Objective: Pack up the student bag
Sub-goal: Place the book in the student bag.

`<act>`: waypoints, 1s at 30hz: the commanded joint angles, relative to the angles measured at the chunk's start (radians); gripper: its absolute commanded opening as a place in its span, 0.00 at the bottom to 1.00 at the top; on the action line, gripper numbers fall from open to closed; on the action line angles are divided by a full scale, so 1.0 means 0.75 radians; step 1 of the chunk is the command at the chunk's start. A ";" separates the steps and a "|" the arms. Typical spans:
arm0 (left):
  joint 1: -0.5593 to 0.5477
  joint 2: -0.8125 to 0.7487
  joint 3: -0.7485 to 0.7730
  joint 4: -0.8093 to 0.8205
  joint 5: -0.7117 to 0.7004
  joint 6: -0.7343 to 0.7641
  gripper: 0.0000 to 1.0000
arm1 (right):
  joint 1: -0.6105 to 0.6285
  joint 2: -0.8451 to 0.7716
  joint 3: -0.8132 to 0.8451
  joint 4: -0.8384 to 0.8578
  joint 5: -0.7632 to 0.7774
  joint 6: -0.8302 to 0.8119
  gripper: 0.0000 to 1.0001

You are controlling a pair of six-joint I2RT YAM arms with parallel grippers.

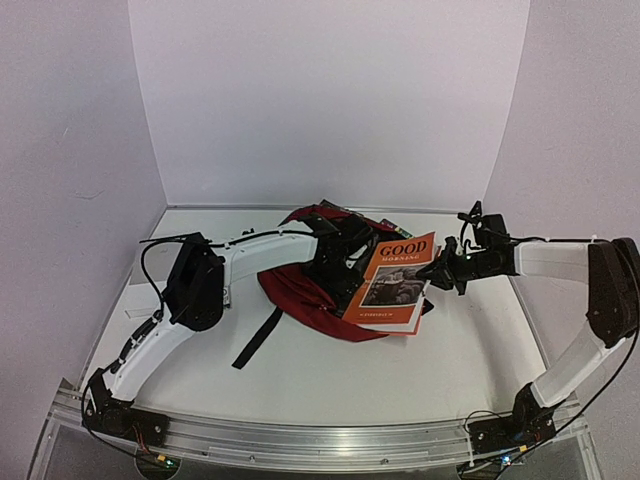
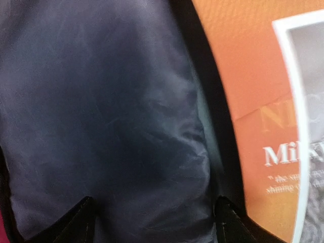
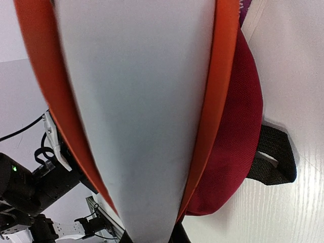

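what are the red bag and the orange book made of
Student bag: matte woven fabric, its weave visible; lining looks like smooth grey synthetic cloth, faintly sheened. Orange book: paper, likely a paperback with card cover; white page edges show.

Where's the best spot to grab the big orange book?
Its free right edge, coming from the right: the orange book lies tilted on the student bag, and that thin page edge sticks out clear. The right gripper is shut on it there.
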 commanded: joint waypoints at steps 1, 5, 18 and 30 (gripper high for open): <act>-0.008 0.021 -0.064 -0.046 -0.095 -0.010 0.64 | 0.015 0.041 0.001 -0.137 0.067 -0.041 0.00; 0.009 -0.026 -0.078 -0.086 -0.089 -0.043 0.35 | 0.012 0.032 -0.005 -0.148 0.068 -0.050 0.00; 0.013 -0.434 -0.215 0.066 0.133 -0.138 0.00 | 0.014 -0.012 -0.010 -0.145 -0.050 -0.061 0.00; 0.012 -0.639 -0.488 0.150 0.468 -0.026 0.00 | 0.035 0.057 0.033 0.136 -0.260 0.154 0.00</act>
